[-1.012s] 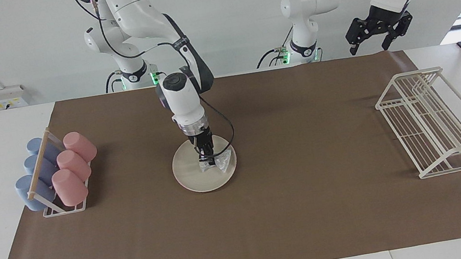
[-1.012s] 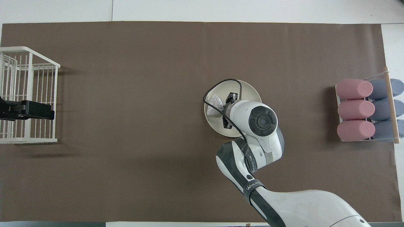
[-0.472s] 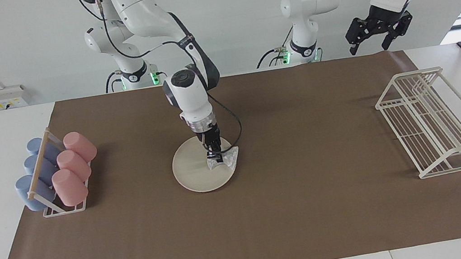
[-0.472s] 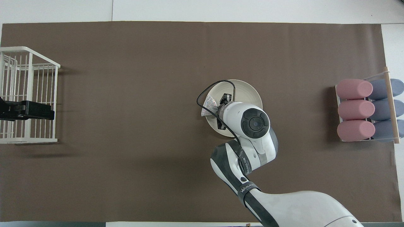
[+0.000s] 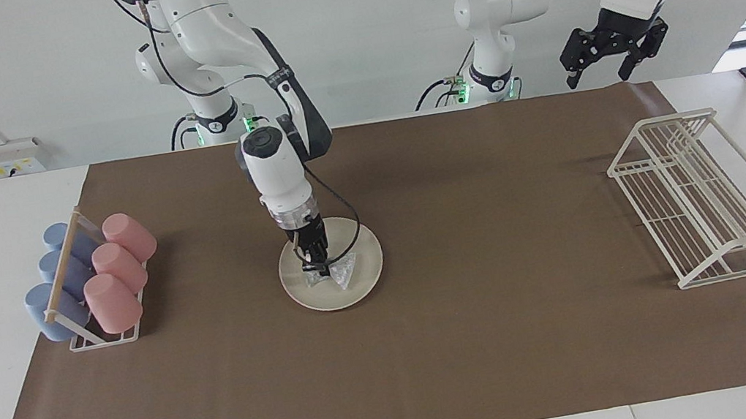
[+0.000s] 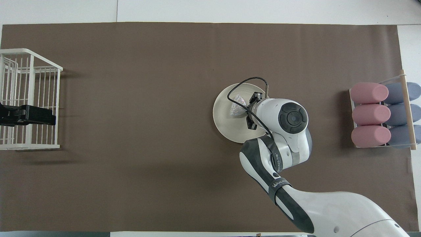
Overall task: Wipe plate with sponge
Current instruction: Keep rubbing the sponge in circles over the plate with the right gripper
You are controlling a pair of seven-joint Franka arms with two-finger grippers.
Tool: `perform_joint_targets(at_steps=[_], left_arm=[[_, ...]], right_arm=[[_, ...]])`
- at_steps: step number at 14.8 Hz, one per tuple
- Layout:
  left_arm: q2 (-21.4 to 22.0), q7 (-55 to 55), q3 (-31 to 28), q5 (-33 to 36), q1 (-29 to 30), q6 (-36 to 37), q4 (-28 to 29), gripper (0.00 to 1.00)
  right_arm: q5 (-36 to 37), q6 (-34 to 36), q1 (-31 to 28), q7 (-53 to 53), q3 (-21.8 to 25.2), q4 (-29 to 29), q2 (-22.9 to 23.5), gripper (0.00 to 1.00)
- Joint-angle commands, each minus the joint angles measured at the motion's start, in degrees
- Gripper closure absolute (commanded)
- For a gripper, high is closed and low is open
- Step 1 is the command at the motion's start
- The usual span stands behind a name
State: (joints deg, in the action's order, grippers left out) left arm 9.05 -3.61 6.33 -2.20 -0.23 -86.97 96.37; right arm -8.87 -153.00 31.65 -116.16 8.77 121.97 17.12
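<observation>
A round cream plate (image 5: 359, 262) (image 6: 223, 117) lies on the brown mat near the table's middle. My right gripper (image 5: 320, 268) (image 6: 245, 110) points down onto it, shut on the silvery glittery sponge (image 5: 341, 271) (image 6: 236, 107), which presses on the plate's surface. The wrist hides the part of the plate toward the right arm's end in the overhead view. My left gripper (image 5: 605, 70) (image 6: 49, 116) waits raised over the wire rack's end of the table, fingers spread open and holding nothing.
A white wire rack (image 5: 703, 193) (image 6: 28, 98) stands at the left arm's end. A holder with pink and blue cups (image 5: 95, 280) (image 6: 381, 114) sits at the right arm's end. A black cable (image 5: 349, 224) loops off the right wrist over the plate.
The right gripper has swept the sponge across the plate, out to the rim toward the left arm's end and then back toward the right arm's end. The left arm has stayed put.
</observation>
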Motion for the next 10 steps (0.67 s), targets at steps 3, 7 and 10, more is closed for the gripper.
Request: perform_joint_targets(at_steps=[3, 7, 10], left_arm=[[1.6, -0.5, -0.1, -0.6, 0.7, 0.4, 1.3, 0.00], [1.6, -0.2, -0.3, -0.6, 0.7, 0.5, 1.4, 0.00], [1.6, -0.4, -0.4, -0.7, 0.7, 0.2, 1.7, 0.00]], right_arm=[[0.5, 1.6, -0.9, 2.0, -0.2, 2.5, 1.4, 1.00], [0.4, 12.9, -0.7, 1.6, -0.2, -3.2, -0.1, 1.00], [0.5, 19.9, -0.6, -1.7, -0.7, -5.0, -7.4, 1.00]])
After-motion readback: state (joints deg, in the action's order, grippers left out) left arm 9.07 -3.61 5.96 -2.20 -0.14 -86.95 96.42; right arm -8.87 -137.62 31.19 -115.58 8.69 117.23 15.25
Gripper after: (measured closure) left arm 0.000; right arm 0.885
